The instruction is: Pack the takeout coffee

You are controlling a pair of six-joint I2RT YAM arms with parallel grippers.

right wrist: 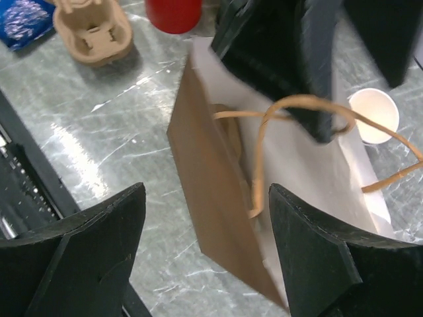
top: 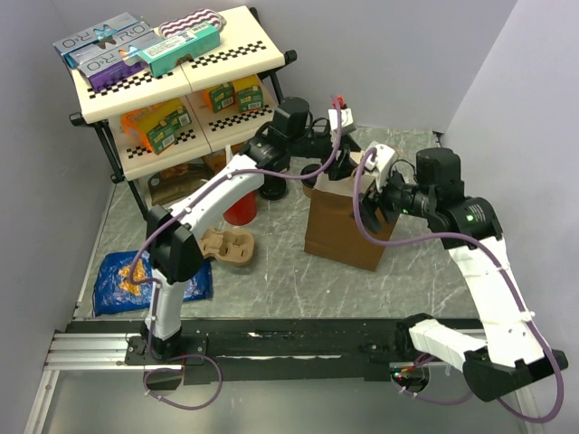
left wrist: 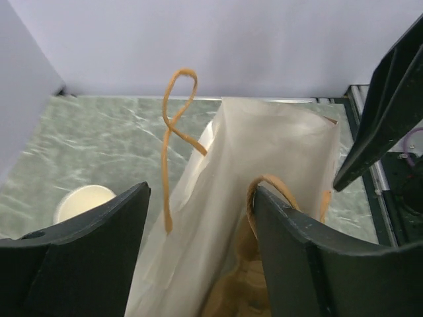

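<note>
Over the mouth of the paper bag [top: 348, 221] the left end effector [left wrist: 201, 191] and right end effector [right wrist: 206, 191] both hang open and empty — the lidded takeout coffee shows in both wrist views, on the table beside the bag.

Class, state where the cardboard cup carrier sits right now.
Top view: the cardboard cup carrier lies left of the brown paper bag, just in front of the red cup.
</note>
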